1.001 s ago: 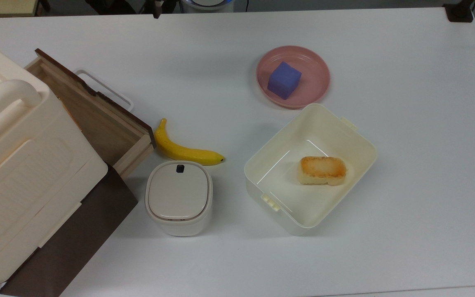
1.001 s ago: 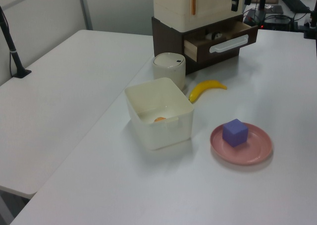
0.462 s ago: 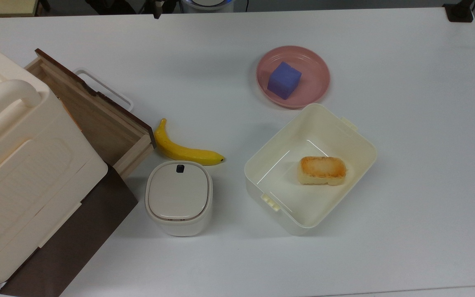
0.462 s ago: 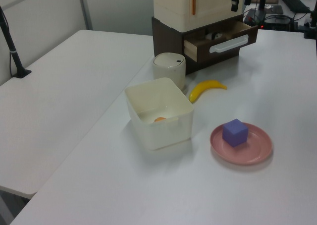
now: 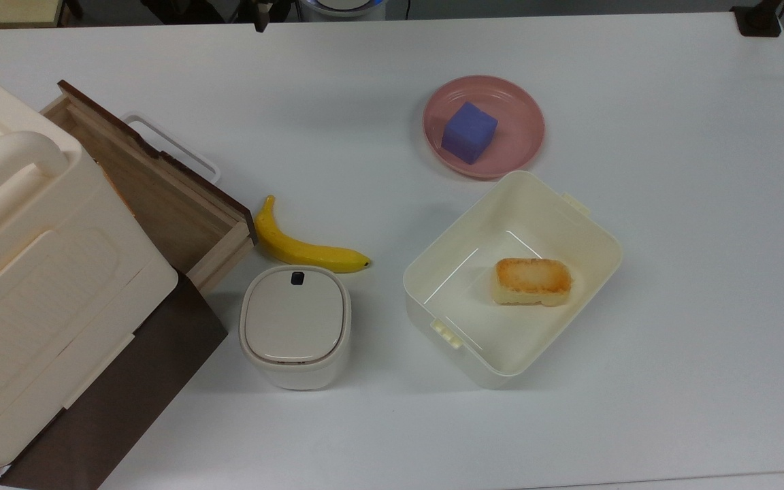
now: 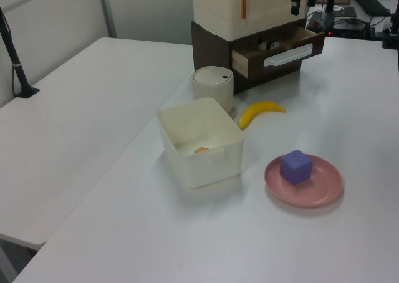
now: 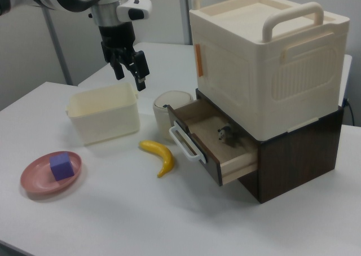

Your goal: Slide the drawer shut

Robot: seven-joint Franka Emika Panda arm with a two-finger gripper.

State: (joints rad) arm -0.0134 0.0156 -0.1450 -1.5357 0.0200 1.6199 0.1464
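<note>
Seen in the top view, the drawer [image 5: 154, 184] stands pulled out of the dark cabinet [image 5: 120, 401] at the table's [image 5: 671, 204] left edge, its white loop handle [image 5: 171, 146] facing the open tabletop; a banana [image 5: 303, 248] lies just beside its front corner. In the left view, the drawer [image 6: 280, 46] sits at the table's far edge, front panel out. In the right view, the gripper [image 7: 130, 67] hangs well apart from the drawer [image 7: 211, 140], fingers wide apart, holding nothing. A small dark object [image 7: 227, 135] lies inside the tray. Judging by its build, the drawer is light, rigid wood that should slide easily; a flat push on the dark front panel, near the handle's middle, looks best.
</note>
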